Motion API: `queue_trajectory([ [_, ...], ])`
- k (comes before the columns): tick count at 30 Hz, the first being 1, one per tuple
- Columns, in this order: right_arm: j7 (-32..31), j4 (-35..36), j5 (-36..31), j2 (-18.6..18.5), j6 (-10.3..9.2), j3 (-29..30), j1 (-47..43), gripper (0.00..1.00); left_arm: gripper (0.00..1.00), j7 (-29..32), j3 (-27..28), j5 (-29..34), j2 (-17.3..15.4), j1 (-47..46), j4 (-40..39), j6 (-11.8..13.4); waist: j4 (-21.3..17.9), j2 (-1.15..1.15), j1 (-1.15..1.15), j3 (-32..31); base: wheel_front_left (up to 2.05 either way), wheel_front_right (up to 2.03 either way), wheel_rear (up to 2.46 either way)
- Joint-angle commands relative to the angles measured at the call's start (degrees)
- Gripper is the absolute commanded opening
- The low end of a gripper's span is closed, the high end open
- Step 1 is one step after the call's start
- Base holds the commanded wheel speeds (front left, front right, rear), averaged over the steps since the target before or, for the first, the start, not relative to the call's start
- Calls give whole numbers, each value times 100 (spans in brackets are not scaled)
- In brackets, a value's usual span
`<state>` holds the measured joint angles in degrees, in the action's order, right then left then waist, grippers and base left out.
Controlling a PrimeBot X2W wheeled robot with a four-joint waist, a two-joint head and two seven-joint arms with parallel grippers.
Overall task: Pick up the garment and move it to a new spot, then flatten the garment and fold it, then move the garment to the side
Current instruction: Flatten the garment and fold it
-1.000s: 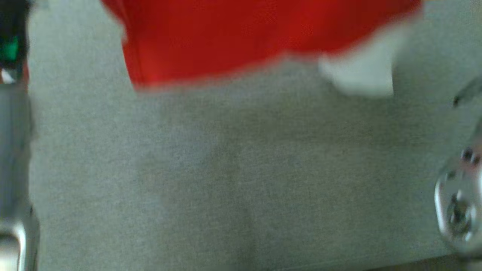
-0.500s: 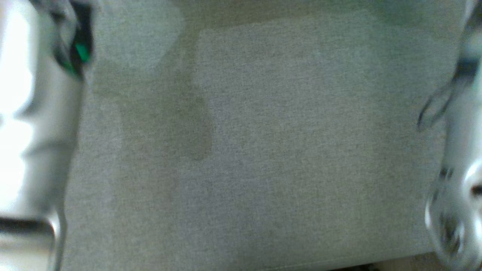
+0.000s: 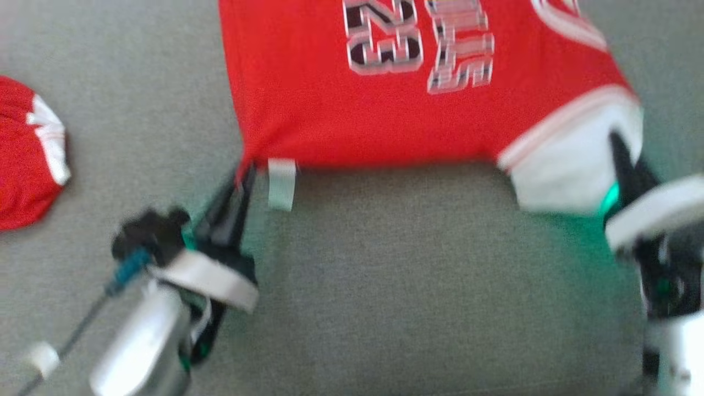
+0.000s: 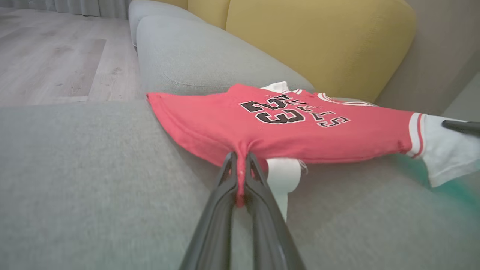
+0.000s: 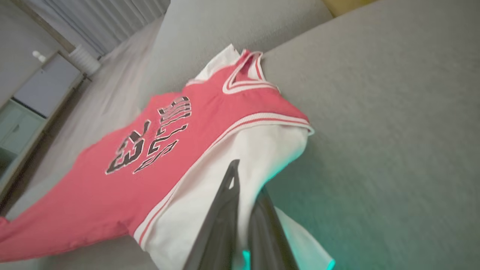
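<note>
The garment [image 3: 330,110] is a red jersey with the number 23 and a white sleeve [image 3: 566,170], stretched out over a grey sofa seat [image 3: 412,286]. My left gripper [image 3: 245,173] is shut on its near hem corner, beside a white label [image 3: 281,184]. In the left wrist view the red cloth [image 4: 300,135] is bunched between the left gripper's [image 4: 240,168] closed fingers. My right gripper [image 3: 621,159] is shut on the white sleeve. Its wrist view shows the right gripper [image 5: 243,187] pinching white cloth, with the jersey [image 5: 131,187] lifted slightly and taut between both grips.
A second red and white piece of clothing [image 3: 25,165] lies at the seat's far left. Yellow back cushions [image 4: 318,41] rise behind the jersey. Wooden floor [image 4: 48,56] lies beyond the sofa's end, and a pale cabinet [image 5: 30,112] stands farther off.
The head camera has swung: the jersey showed at the top, dropped out of the picture, and is now back with both grippers shut on it.
</note>
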<state>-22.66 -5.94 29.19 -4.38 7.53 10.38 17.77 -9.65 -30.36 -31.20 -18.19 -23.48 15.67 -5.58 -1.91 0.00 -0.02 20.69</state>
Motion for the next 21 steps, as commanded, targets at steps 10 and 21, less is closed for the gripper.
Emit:
queue_trajectory([
  [10,-1113,1743,-532,96,-4,172,-2269,0,0,252,-213,13,-464,2031,-1568,706,122,0,2,-717,0,0,0],
  [21,-2908,2513,-501,-65,-4,-33,-2213,0,0,2034,-183,-664,-1280,2191,-2955,706,145,0,2,-507,0,0,0],
])
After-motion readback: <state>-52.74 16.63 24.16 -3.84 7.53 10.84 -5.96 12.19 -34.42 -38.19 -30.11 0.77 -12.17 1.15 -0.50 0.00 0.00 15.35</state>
